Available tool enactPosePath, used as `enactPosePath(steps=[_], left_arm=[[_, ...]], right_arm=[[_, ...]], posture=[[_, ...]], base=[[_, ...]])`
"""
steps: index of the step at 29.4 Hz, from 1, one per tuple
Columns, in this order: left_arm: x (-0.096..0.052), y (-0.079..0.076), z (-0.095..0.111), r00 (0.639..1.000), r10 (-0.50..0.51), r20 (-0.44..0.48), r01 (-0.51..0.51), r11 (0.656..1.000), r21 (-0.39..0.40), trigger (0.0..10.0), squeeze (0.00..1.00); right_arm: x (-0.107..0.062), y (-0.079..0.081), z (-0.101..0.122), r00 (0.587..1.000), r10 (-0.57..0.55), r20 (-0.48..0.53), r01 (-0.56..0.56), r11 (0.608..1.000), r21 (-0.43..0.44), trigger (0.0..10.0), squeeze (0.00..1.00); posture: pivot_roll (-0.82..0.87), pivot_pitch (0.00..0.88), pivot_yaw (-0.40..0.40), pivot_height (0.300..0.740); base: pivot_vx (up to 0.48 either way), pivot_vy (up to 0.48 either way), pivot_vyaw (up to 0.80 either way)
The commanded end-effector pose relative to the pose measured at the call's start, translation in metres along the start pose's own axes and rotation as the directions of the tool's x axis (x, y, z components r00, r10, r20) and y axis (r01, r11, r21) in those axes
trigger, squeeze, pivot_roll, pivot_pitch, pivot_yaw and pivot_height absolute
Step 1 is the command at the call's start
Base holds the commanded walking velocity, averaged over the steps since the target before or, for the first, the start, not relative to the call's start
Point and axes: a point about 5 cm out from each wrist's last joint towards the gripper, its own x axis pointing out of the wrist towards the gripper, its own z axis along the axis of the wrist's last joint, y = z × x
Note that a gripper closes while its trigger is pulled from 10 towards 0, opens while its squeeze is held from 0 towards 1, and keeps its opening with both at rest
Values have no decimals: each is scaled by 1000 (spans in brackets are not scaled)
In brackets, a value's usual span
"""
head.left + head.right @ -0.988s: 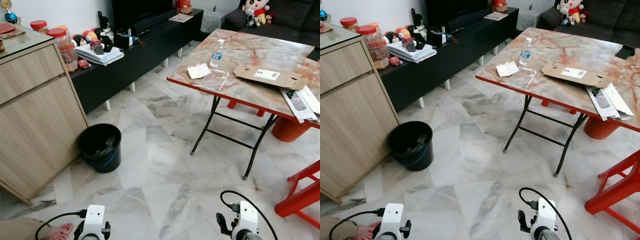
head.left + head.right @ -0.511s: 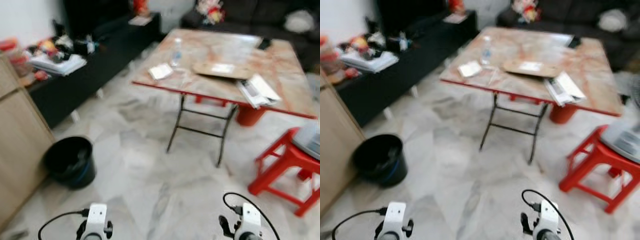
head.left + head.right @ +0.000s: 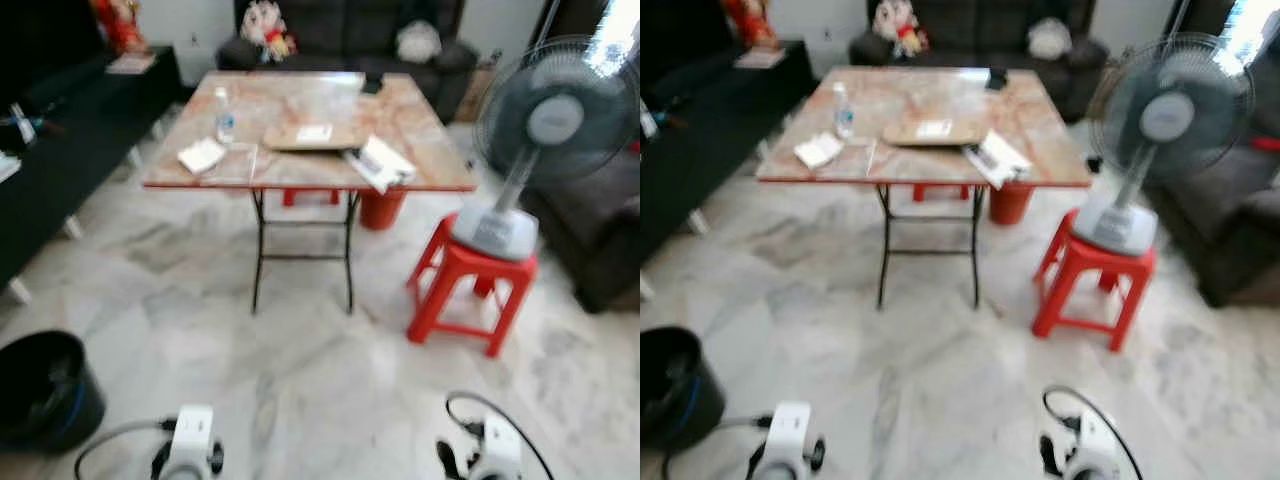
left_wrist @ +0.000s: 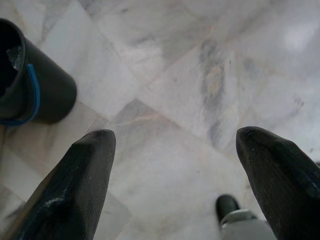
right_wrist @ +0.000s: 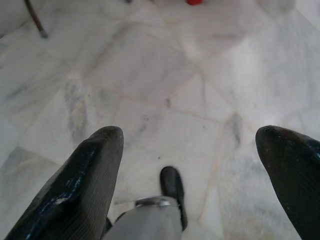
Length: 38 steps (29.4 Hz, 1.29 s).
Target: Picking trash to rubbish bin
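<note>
The black rubbish bin (image 3: 40,390) stands on the marble floor at my lower left, also seen as the bin (image 4: 30,85) in the left wrist view. Ahead is a folding table (image 3: 420,130) with a marble-pattern top carrying a water bottle (image 3: 225,112), a white paper piece (image 3: 201,155), a clear plastic sheet (image 3: 238,162), a flat cardboard piece (image 3: 305,136) and a leaflet (image 3: 378,162). My left gripper (image 4: 175,170) hangs low over bare floor, open and empty. My right gripper (image 5: 195,170) is also low over the floor, open and empty.
A standing fan (image 3: 545,120) sits on a red stool (image 3: 470,285) right of the table. A dark sofa (image 3: 340,25) is behind the table, a black low cabinet (image 3: 40,170) runs along the left, and another dark seat (image 3: 600,240) is at the far right.
The whole view has swung to the right: the table now sits in the middle, the bin has slid to the lower left corner, and the fan and stool have come into sight. Both arms still hang low.
</note>
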Motion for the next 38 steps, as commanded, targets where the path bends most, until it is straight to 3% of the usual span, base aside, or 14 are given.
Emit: enactPosePath(steps=[1,14,24,28,29,30,38], left_arm=[[0,-2,3,1000,-14,17,14,1000,20,10000,0],[1,-4,6,999,-38,35,36,999,41,10000,0],[-1,-11,3,997,-72,21,71,996,56,10000,0],[-1,-17,1,994,-110,-9,110,990,85,10000,0],[-1,-20,3,993,-116,-12,117,989,92,10000,0],[0,-21,4,993,-118,-11,118,989,92,10000,0],[1,-21,9,994,-105,17,104,992,72,10000,0]], right_arm=[[-1,-4,2,1000,-18,21,18,1000,24,10000,0],[-3,-7,1,999,-26,47,25,999,31,10000,0],[-3,-11,6,996,-34,77,33,999,22,10000,0],[-1,-8,18,995,0,102,7,998,-70,10000,0],[-1,-5,17,997,32,77,-16,982,-190,10000,0],[-1,-4,16,997,42,60,-27,972,-232,10000,0],[0,-5,15,999,47,23,-38,955,-293,10000,0]], posture=[[26,26,0,740],[-1,56,14,740],[-69,0,24,740],[-85,0,19,740],[-71,0,11,740],[-66,0,8,740],[-3,0,-18,740]], base=[[0,0,0],[0,0,0],[0,0,0],[0,0,0],[0,0,0],[0,0,0],[0,0,0]])
